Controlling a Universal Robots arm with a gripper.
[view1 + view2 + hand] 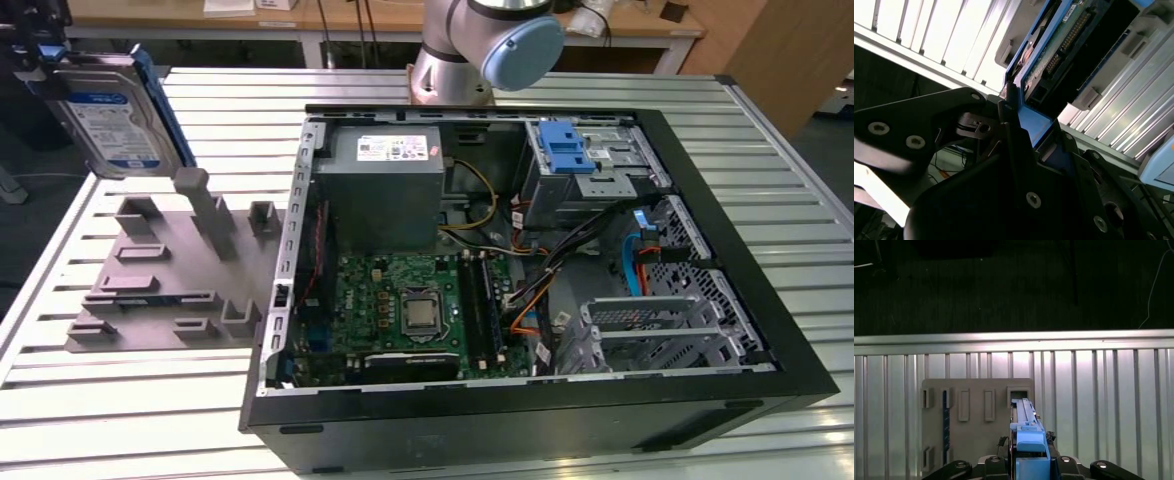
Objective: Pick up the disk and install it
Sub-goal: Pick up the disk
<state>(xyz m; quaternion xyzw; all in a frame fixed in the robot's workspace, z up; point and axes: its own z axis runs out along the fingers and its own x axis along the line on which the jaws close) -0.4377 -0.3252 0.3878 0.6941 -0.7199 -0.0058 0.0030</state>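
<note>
An open computer case lies on its side on a ribbed metal surface. A grey slotted holder stands just beside it, toward the exterior view's left.

The disk, a silver hard drive with a blue-and-white label and a blue plastic frame, is held upright in the air at the exterior view's upper left. It is above the holder and well apart from the case.

In the first wrist view the disk is seen edge-on, looking down, with the holder and its slots beneath it. The gripper is at the near end of the disk. In the second wrist view the dark jaws are pressed against the two sides of the blue frame at one end of the disk, so the disk is pinched between them. No contact between the disk and the holder can be made out, so the disk is judged to be carried by the gripper alone.

The picking up is judged to be done. The installing is not yet done. The silver drive cage with a blue latch sits at the far side of the case's interior, near the base of the robot arm. The disk is nowhere near it.
</note>
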